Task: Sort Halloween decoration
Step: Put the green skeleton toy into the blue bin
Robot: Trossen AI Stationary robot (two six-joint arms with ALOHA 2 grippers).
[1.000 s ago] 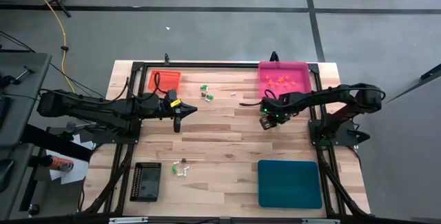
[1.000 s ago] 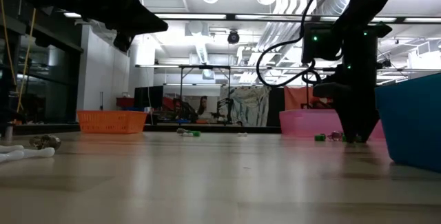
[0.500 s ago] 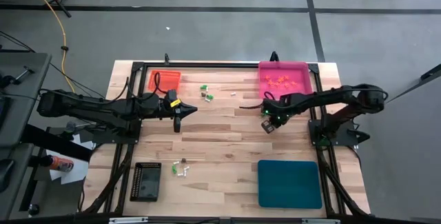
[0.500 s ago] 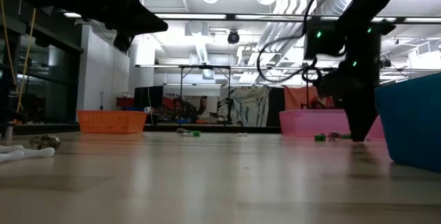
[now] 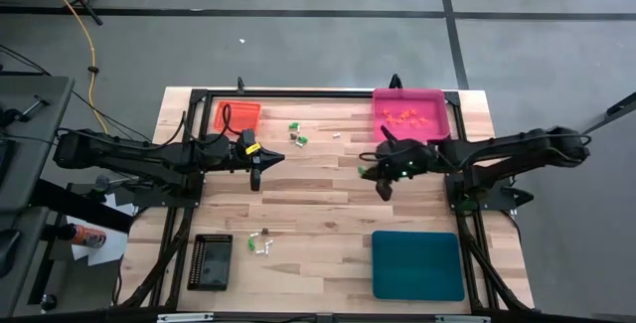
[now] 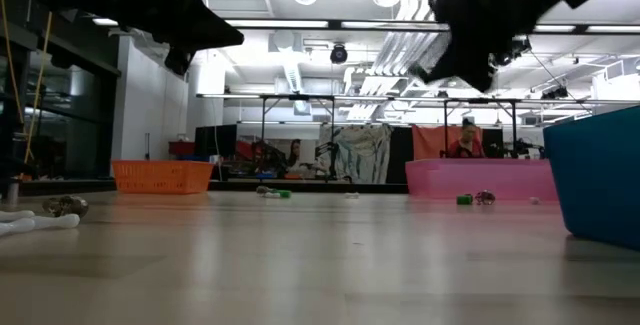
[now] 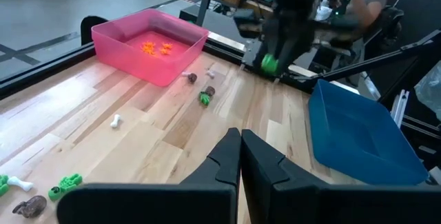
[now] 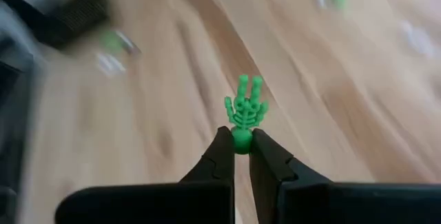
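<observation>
My right gripper [image 5: 366, 172] hangs above the table's middle right, shut on a bright green skeleton-hand trinket [image 8: 244, 107], which also shows in the left wrist view [image 7: 269, 63]. My left gripper [image 5: 255, 180] hovers shut over the table's left middle with nothing in it; its fingertips [image 7: 239, 148] touch each other. Other trinkets lie flat on the wood: a green and some brown ones [image 7: 205, 98] near the pink tray [image 5: 408, 114], some at the far middle [image 5: 296, 131], and some near the black tray [image 5: 260, 243]. My right gripper pinches the green hand's round wrist end [image 8: 241, 139] between its two fingertips [image 8: 222, 147]. The bony fingers [image 8: 247, 86] stick out ahead of the tips. The gripper comes from the table's right, slanting down toward the left. The trinket is lifted clear of the table.
The pink tray at the far right holds orange trinkets [image 5: 402, 116]. An orange tray [image 5: 237, 116] stands at the far left, a black tray [image 5: 211, 260] at the near left and a teal tray [image 5: 417, 263] at the near right. Bare wood lies in the table's middle.
My right gripper stood open with its fingers down on the table near the pink tray. It has shut on the green trinket, risen well above the table, shifted a little toward the left edge and tipped from pointing down toward level. The trinket is now lifted clear.
</observation>
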